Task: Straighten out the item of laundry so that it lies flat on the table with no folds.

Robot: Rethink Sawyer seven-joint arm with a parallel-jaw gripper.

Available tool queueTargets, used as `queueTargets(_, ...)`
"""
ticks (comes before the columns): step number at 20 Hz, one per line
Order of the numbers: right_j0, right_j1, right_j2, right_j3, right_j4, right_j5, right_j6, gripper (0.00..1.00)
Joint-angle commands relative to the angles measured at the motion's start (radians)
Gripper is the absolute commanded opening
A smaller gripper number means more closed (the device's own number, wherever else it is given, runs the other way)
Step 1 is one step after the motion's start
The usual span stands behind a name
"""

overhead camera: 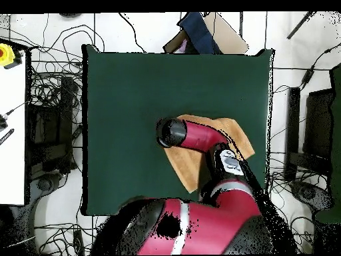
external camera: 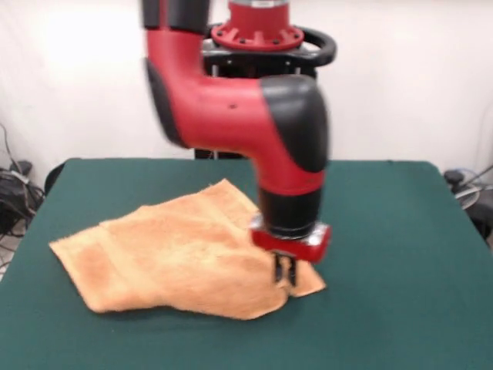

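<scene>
Here, hand [external camera: 286,271] pinches towel [external camera: 185,254] corner — folds remain.

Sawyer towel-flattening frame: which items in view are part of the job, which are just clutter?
Job:
- towel, orange-tan, still folded over itself
- green table under it
- gripper, down at the towel's corner, fingers close together

Clutter:
- cables on the floor around the table
- cardboard box beyond the table's far edge
- white bench at the side

Front camera sits low across the table [external camera: 400,231], facing the arm [external camera: 246,116]. Overhead camera looks straight down from high. Both share the tabletop
</scene>
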Motion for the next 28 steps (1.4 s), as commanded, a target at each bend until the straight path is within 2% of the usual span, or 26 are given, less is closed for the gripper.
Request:
queueTargets(1,0.084,-0.022,-0.031,0.215,0.123,0.033,0.348,0.0)
queueTargets(4,0.111,-0.069,-0.068,0.233,0.148,0.093,0.353,0.0)
queueTargets(7,0.123,-0.102,-0.086,0.263,0.161,0.097,0.351,0.0)
queueTargets(10,0.101,-0.094,-0.078,0.275,0.17,0.054,0.329,0.0)
queueTargets(15,0.045,-0.162,-0.063,0.321,0.173,0.038,0.276,0.0)
queueTargets(17,0.04,-0.166,-0.073,0.301,0.154,0.029,0.249,0.0)
queueTargets(18,0.025,-0.166,-0.065,0.295,0.147,0.003,0.238,1.0)
queueTargets(21,-0.008,-0.159,-0.05,0.265,0.104,-0.045,0.18,1.0)
queueTargets(23,-0.001,-0.164,-0.091,0.198,0.082,-0.028,0.161,1.0)
queueTargets(28,-0.055,-0.218,-0.077,0.108,0.055,0.132,0.067,1.0)
